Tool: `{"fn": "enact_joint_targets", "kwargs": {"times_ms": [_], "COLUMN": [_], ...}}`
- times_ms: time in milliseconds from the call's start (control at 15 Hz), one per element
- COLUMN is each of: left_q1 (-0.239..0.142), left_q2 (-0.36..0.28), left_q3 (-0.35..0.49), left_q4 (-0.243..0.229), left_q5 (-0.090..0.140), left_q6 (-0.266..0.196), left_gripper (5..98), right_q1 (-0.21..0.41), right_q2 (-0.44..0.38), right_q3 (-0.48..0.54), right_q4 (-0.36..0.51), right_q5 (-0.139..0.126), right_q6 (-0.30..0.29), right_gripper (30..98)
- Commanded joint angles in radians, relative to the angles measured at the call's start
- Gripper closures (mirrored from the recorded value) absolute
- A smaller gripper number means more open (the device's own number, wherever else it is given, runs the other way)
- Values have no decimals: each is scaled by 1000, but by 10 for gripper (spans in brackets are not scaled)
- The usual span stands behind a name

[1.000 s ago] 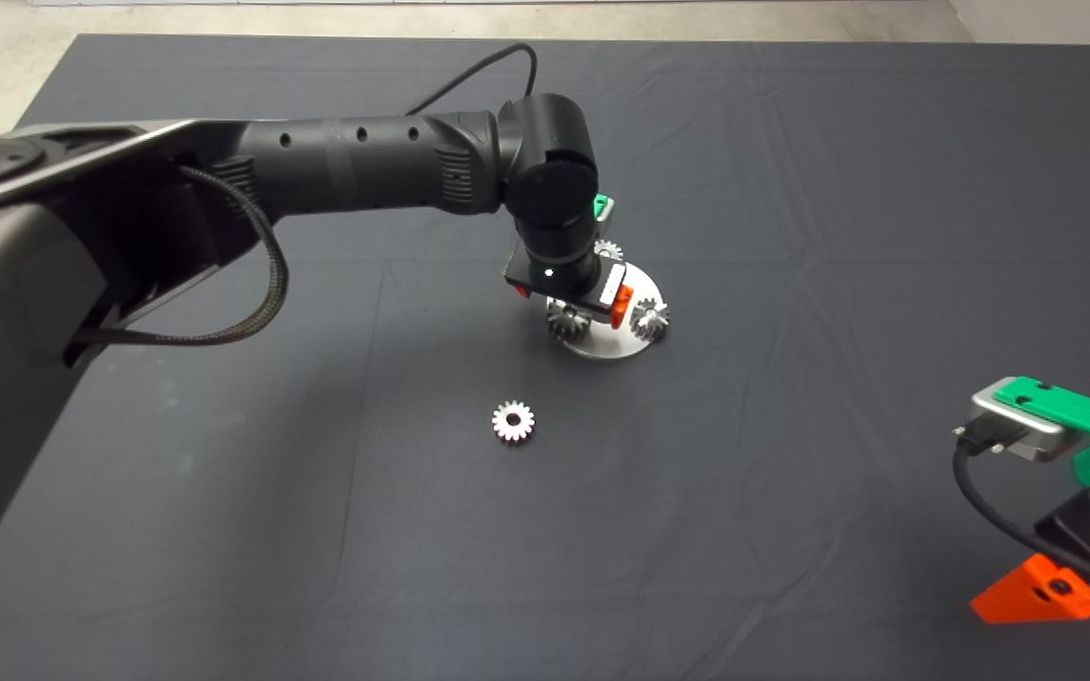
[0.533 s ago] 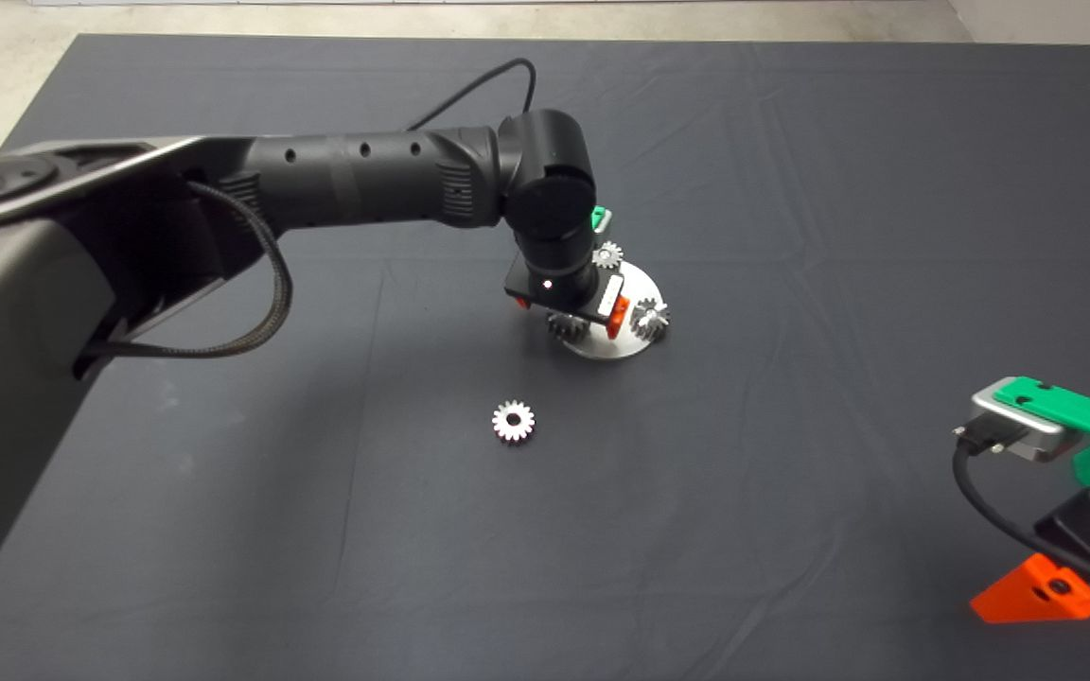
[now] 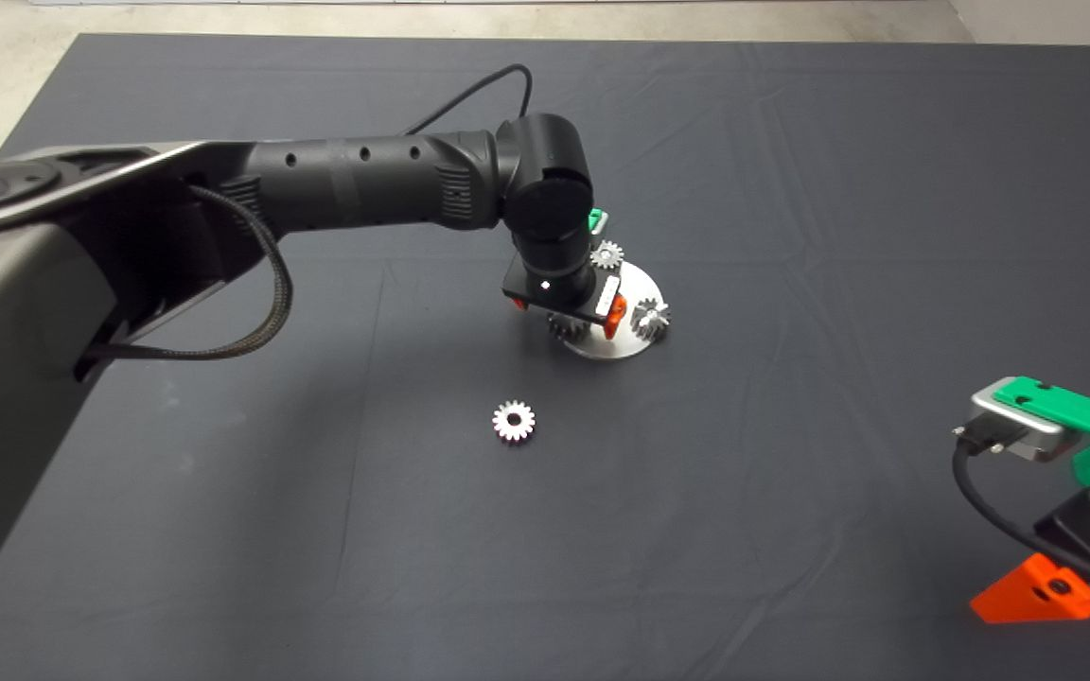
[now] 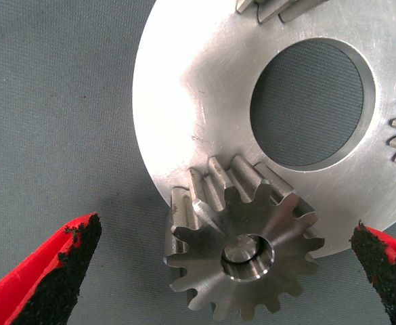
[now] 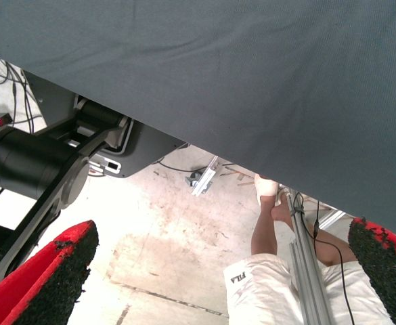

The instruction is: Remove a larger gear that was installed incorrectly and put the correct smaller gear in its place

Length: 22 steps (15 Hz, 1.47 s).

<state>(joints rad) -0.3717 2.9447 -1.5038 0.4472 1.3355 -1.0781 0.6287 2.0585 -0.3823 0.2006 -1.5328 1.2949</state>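
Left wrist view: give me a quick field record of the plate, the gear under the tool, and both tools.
larger gear: seated on a pin at the round steel plate's edge, teeth overhanging
left tool: open, fingers either side of the larger gear, apart from it
smaller gear: loose on the mat, nearer than the plate
right tool: open, parked at lower right

head: high, looking down at mat | left wrist: close over larger gear | right wrist: mat edge, floor

Silvery larger gear on brushed silver plate, dark grey mat, red fingers with black pads
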Motion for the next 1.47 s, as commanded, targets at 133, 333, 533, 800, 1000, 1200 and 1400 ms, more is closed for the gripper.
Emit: {"fn": "enact_joint_targets", "kwargs": {"times_ms": [133, 333, 533, 800, 1000, 1200, 1400], "left_q1": [-15, 8, 10, 10, 10, 10, 10], "left_q2": [3, 3, 3, 2, 3, 3, 3], "left_q3": [-2, -1, -1, -1, 1, -1, 1], "left_q4": [53, 80, 82, 84, 92, 96, 96], "left_q5": [5, 2, 4, 4, 5, 5, 5], "left_q6": [6, 7, 7, 7, 6, 6, 4], "left_gripper": [86, 136, 139, 191, 237, 276, 307], "right_q1": [11, 11, 11, 11, 11, 11, 11], "right_q2": [3, 1, 3, 1, 1, 1, 1], "right_q3": [5, 5, 5, 5, 5, 5, 5], "right_q4": [23, 25, 22, 23, 23, 23, 23], "right_q5": [-95, -95, -95, -95, -95, -95, -95], "right_q6": [6, 6, 6, 6, 6, 6, 6], "right_gripper": [308, 308, 308, 308, 308, 308, 308]}}
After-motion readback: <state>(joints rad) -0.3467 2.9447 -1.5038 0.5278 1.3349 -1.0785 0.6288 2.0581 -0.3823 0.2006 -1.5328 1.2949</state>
